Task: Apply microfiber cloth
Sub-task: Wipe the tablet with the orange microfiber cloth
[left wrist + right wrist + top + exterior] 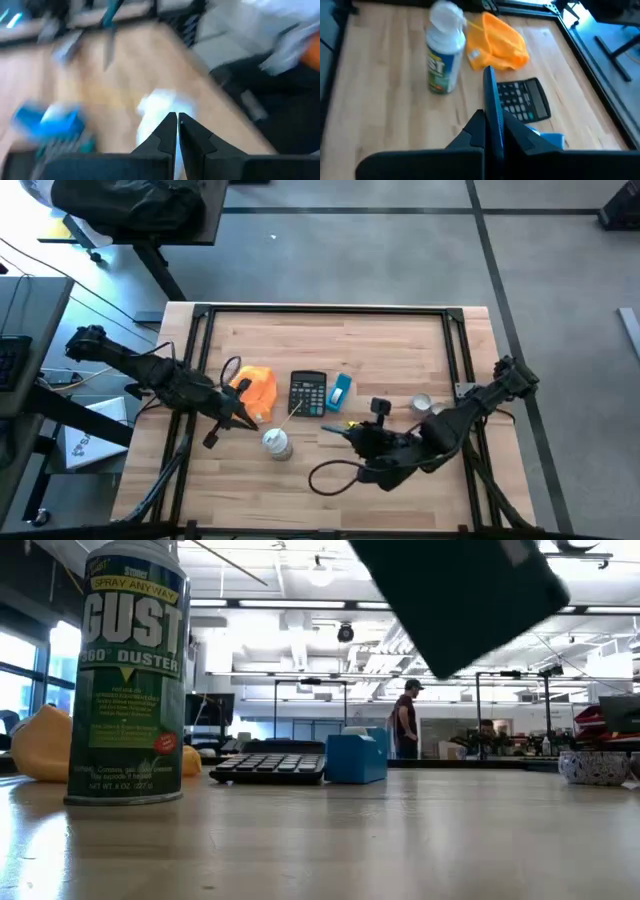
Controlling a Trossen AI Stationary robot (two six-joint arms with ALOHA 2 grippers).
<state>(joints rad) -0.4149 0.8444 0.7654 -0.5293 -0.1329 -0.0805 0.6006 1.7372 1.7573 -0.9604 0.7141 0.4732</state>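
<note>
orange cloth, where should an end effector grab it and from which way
Probably from above, pinching the raised, bunched folds at the top of the cloth. It sits crumpled in a soft mound rather than flat, so a fold offers something to close on. The calculator lies just beside it, so the side facing the left end effector, or straight down, looks clearer.

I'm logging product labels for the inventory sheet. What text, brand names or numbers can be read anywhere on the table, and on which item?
"SPRAY ANY WAY": top band of the duster can.
"GUST": large letters on the same can; the start of the word curves out of sight.
"360° DUSTER": below that, same can.
Small print on the can's lower label: too small to read.
Calculator keys and display: too small to read.
Blue object: no readable text.
</note>
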